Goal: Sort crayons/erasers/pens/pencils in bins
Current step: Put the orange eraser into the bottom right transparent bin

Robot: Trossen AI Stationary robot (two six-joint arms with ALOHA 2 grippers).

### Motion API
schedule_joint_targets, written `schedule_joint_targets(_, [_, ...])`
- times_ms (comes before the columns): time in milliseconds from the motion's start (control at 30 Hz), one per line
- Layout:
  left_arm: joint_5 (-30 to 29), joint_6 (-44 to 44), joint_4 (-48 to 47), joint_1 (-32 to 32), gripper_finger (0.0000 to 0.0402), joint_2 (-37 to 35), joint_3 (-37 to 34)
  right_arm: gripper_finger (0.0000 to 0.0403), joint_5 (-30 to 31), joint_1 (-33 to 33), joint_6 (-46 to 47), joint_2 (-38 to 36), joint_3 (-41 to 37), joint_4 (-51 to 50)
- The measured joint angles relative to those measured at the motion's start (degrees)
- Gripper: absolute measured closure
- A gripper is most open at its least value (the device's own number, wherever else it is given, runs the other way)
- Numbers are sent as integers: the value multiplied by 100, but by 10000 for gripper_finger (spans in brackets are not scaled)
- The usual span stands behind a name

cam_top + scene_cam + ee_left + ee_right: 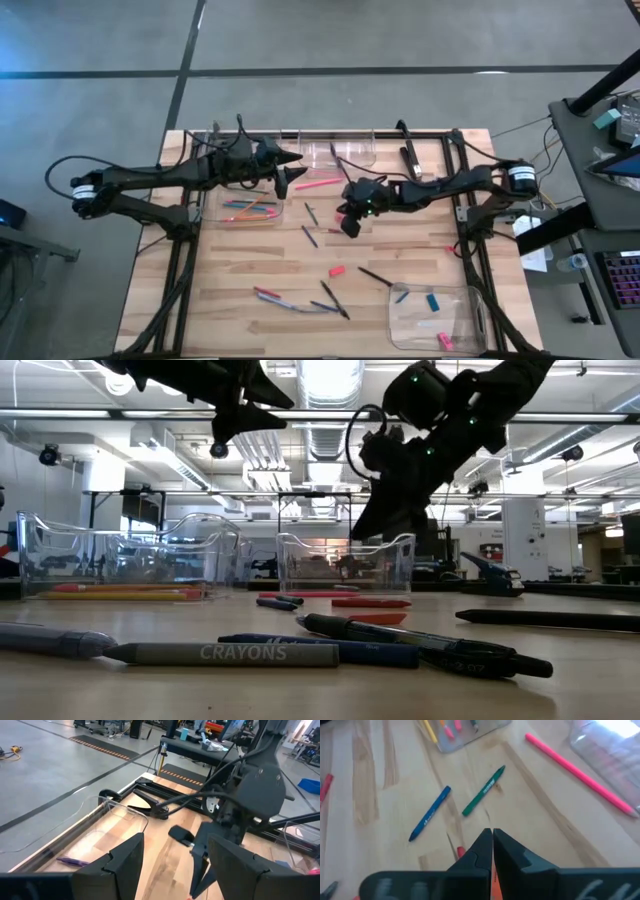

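My right gripper [349, 226] [492, 845] hangs over the table's middle, well above the top in the low view [372, 525], shut and empty. Below it on the wood lie a blue crayon [430, 813], a green crayon [484, 791] and a long pink stick [580, 767]. My left gripper [287, 181] [172, 865] stands open above the far end of a clear bin [250, 208] that holds several coloured sticks. A second bin [435, 318] at the near right holds blue and pink erasers. Dark pens [375, 277] lie near the front. My right gripper holds nothing between its two shut fingers; a strip of an orange-red thing on the table shows in the slit between them and a red end [461, 852] sticks out beside one finger. The fingers slant down toward the table. The rest of these red things on the table is hidden by the fingers.
A third clear bin [340, 152] stands at the far edge. A red eraser [337, 270], a blue piece [401, 296] and more sticks [290, 302] lie scattered on the near half. In the low view a grey crayon [235, 653] and pens [420, 645] lie closest.
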Motion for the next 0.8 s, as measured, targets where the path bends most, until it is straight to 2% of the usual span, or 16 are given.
schedule_joint_targets(233, [0,0,23,0,198,0,0,384,116,-38,-45,30,2,-409])
schedule_joint_targets(333, [0,0,22,0,198,-2,0,354,73,-42,40,314,2,-474])
schedule_joint_targets(600, [0,-140,15,0,198,-2,0,241,16,-55,400,862,2,-364])
schedule_joint_targets(800, [0,-141,-2,0,198,-2,0,215,181,-52,413,1047,14,-313])
